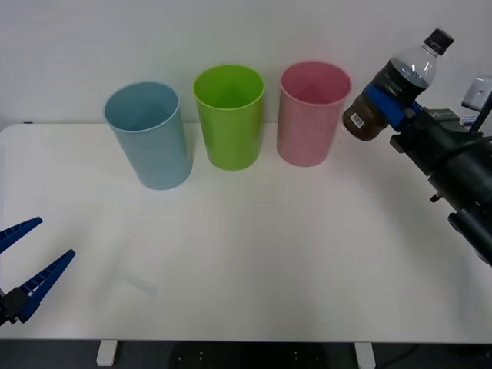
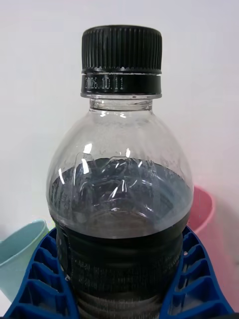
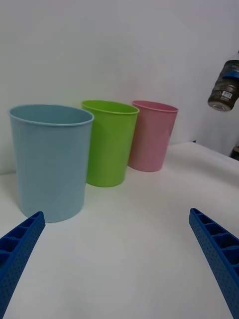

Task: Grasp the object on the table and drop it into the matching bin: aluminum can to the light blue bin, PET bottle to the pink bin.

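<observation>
My right gripper [image 1: 384, 104] is shut on the PET bottle [image 1: 400, 83], a clear bottle with dark contents and a black cap, held tilted in the air just right of the pink bin [image 1: 312, 113]. In the right wrist view the bottle [image 2: 119, 199] stands between the blue fingers [image 2: 42, 279], with the pink bin's rim [image 2: 204, 209] behind it. The light blue bin [image 1: 148, 134] stands at the left of the row on the white table [image 1: 269, 254]. My left gripper [image 1: 23, 269] is open, raised over the table's near left. From the left wrist the bottle [image 3: 225, 89] hangs beside the pink bin [image 3: 152, 134].
A lime green bin [image 1: 229, 115] stands between the blue and pink bins, close to both. A white wall rises right behind the row. The bins [image 3: 52, 159] are upright, with bare tabletop in front of them.
</observation>
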{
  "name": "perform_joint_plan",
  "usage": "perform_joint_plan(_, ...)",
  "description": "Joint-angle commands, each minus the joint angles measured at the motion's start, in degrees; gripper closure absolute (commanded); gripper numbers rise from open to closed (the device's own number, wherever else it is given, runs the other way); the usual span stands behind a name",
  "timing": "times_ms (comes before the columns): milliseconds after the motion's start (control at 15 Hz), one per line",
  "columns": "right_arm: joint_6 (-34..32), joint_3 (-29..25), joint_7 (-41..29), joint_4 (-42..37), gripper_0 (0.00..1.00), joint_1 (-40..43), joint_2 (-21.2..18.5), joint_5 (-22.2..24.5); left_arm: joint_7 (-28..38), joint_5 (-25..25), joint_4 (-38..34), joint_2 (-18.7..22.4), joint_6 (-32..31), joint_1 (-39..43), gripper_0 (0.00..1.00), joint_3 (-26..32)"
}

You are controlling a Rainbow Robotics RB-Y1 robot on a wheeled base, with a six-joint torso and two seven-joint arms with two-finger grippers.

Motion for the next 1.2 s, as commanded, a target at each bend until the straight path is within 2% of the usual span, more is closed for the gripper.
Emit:
perform_joint_plan(67,0.0,1.0,-0.7,0.7,1.0,-3.8,-2.3,0.1,0.0,0.0,0.0,0.0,0.0,0.0,0.0,0.0)
perform_joint_plan(333,-0.4,3.8,-0.5,6.8,1.0,-11.3,-5.1,0.8,0.0,0.0,0.0,0.0,0.0,0.0,0.0,0.0)
perform_joint_plan(533,-5.3,4.3,0.1,15.2,1.0,-18.7,-4.8,2.6,0.0,0.0,0.0,0.0,0.0,0.0,0.0,0.0)
perform_joint_plan(867,-6.9,4.3,1.9,27.5,1.0,-28.5,-1.0,9.1,0.0,0.0,0.0,0.0,0.0,0.0,0.0,0.0)
perform_joint_plan(1200,-6.9,4.3,4.6,37.3,1.0,-35.2,2.6,13.5,0.0,0.0,0.0,0.0,0.0,0.0,0.0,0.0)
